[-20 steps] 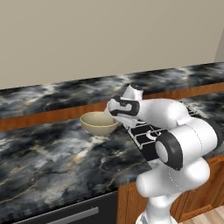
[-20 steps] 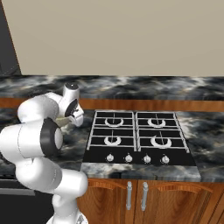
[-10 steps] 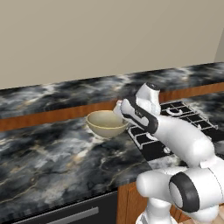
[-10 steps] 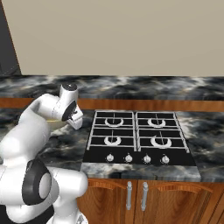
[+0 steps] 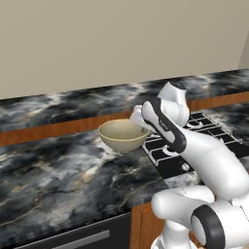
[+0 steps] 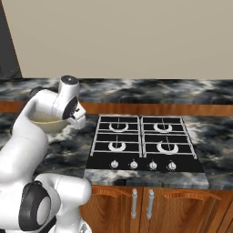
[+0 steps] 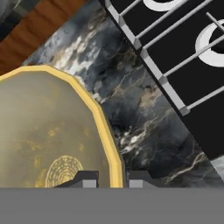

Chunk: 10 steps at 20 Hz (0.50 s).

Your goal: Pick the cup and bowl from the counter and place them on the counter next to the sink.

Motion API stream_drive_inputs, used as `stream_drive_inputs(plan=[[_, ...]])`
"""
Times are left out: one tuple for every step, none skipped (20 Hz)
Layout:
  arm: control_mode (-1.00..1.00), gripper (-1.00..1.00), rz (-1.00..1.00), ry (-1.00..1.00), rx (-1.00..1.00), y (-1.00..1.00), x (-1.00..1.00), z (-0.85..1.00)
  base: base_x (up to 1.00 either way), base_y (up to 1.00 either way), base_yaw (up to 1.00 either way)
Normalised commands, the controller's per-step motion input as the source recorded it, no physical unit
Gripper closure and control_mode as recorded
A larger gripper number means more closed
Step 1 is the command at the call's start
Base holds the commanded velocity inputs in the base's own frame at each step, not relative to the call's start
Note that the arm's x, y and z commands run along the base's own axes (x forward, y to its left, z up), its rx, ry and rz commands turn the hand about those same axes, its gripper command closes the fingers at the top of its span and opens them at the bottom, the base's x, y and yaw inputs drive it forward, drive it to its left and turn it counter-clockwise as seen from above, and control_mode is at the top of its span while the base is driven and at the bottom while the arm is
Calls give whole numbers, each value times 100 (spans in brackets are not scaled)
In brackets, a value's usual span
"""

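hand (image 7: 111, 177) grasps the bowl (image 5: 122, 134) by its 3 o'clock rim, above the counter (image 5: 58, 180); next, carry toward the sink.

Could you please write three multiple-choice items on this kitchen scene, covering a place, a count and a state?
1. The bowl is:
A. left of the stovetop
B. on a burner
C. on the floor

2. The stovetop has how many burners?
A. two
B. four
C. six

3. The gripper is:
A. wide open above the stovetop
B. shut on the bowl's rim
C. holding a knob

Answers:
1 A, the left base view shows the bowl over the counter beside the grates.
2 B, the right base view shows four rings.
3 B, the hand view shows one fingertip each side of the rim.
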Motion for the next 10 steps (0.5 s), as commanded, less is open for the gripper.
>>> stream_drive_inputs(plan=[[-100, 100, 23, 1, -9, -11, -27, 0, 0, 0, 0], [-100, 100, 26, 0, -9, -11, -41, 0, 0, 0, 0], [-100, 100, 29, 0, -13, -1, -51, 0, 0, 0, 0], [-100, 100, 31, 0, -14, -6, -46, 0, 0, 0, 0], [-100, 100, 32, 0, -15, -8, -46, 0, 0, 0, 0], [-100, 100, 33, 0, -14, -5, -42, 0, 0, 0, 0], [-100, 100, 31, 0, -10, -12, -46, 0, 0, 0, 0], [-100, 100, 29, -1, -6, -13, -58, 0, 0, 0, 0], [-100, 100, 29, -4, -4, -11, -60, 0, 0, 0, 0], [-100, 100, 29, -10, -2, -8, -69, 0, 0, 0, 0]])
